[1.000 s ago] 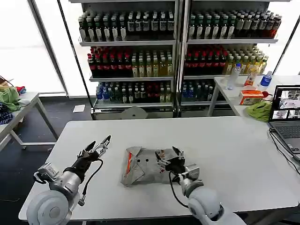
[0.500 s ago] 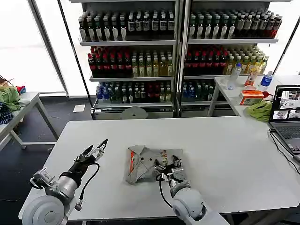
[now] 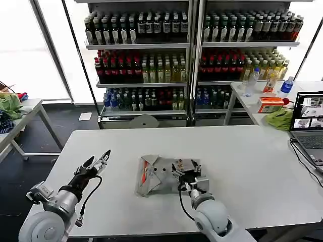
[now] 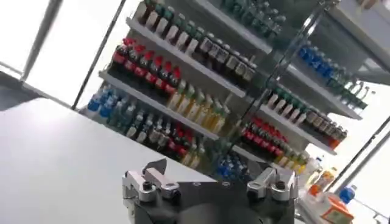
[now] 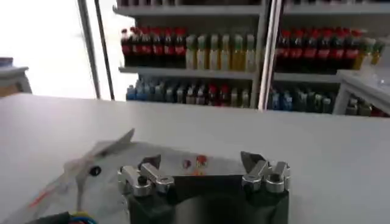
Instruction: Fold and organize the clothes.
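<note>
Right gripper [image 3: 189, 176] released, jaws spread, sitting over right edge of one folded grey shirt [image 3: 159, 175], orange collar trim at its left side, mid white table [image 3: 242, 156]. Left gripper [image 3: 98, 162] released too, fingers apart, hovering over bare table well left of shirt. One shirt, two grippers.

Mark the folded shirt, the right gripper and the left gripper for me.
folded shirt [image 3: 157, 176], head view, grey panel beside the orange-trimmed collar.
right gripper [image 3: 187, 175], head view, midway between its open fingertips.
left gripper [image 3: 99, 158], head view, between its open fingertips.
</note>
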